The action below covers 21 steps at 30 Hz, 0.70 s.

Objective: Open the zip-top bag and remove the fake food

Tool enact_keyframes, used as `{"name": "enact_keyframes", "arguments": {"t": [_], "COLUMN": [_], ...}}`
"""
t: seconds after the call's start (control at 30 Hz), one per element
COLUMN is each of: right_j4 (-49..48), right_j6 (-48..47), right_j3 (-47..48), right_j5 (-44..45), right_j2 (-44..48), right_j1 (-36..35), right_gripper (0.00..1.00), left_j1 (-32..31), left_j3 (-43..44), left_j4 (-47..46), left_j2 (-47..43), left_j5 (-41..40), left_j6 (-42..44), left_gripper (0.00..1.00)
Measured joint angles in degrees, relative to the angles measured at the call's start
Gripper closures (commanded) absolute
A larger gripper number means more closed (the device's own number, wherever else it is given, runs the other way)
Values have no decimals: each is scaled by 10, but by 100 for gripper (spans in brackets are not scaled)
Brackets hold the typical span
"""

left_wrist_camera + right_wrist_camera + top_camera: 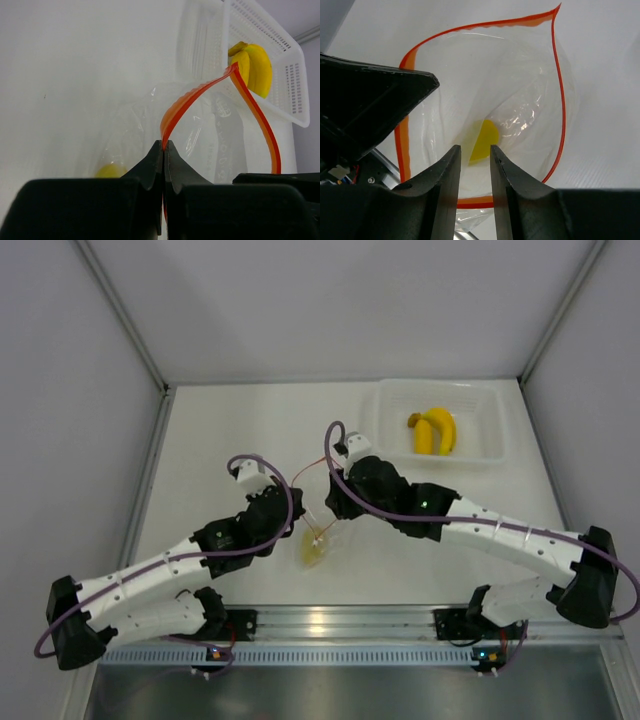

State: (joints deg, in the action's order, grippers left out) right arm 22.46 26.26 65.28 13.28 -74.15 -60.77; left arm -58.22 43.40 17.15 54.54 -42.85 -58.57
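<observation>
The zip-top bag (322,540) lies between the two arms, its mouth pulled open into a loop. My left gripper (164,145) is shut on its orange-red zipper strip (200,95). My right gripper (474,147) is open above the bag's mouth (485,90), and the near lip of the strip (475,203) runs under its fingers. A small yellow-green fruit (487,137) lies inside the bag; it also shows in the left wrist view (111,171) and in the top view (314,553). The yellow banana bunch (435,430) lies in the white tray.
The white slotted plastic tray (480,400) stands at the back right, also in the left wrist view (295,75). The left arm's black gripper body (370,105) fills the left of the right wrist view. Grey walls enclose the table on three sides.
</observation>
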Motion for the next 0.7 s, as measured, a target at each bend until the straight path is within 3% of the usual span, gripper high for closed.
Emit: {"name": "enact_keyframes", "arguments": {"t": [0.37,0.7], "right_j4": [17,17], "right_j6": [12,24], "right_j3": [-8,15], "right_j5": [32,66], "right_j2": [-10,-119], "right_j1": [-6,-7], "right_gripper": [71,72], "left_j1": [0,0], "left_j3": [0,0], "left_j4": [-3,-19], "left_j2": [5,5], "left_j5": [15,53], "left_j6": [-5,-33], "left_gripper": [100,100]}}
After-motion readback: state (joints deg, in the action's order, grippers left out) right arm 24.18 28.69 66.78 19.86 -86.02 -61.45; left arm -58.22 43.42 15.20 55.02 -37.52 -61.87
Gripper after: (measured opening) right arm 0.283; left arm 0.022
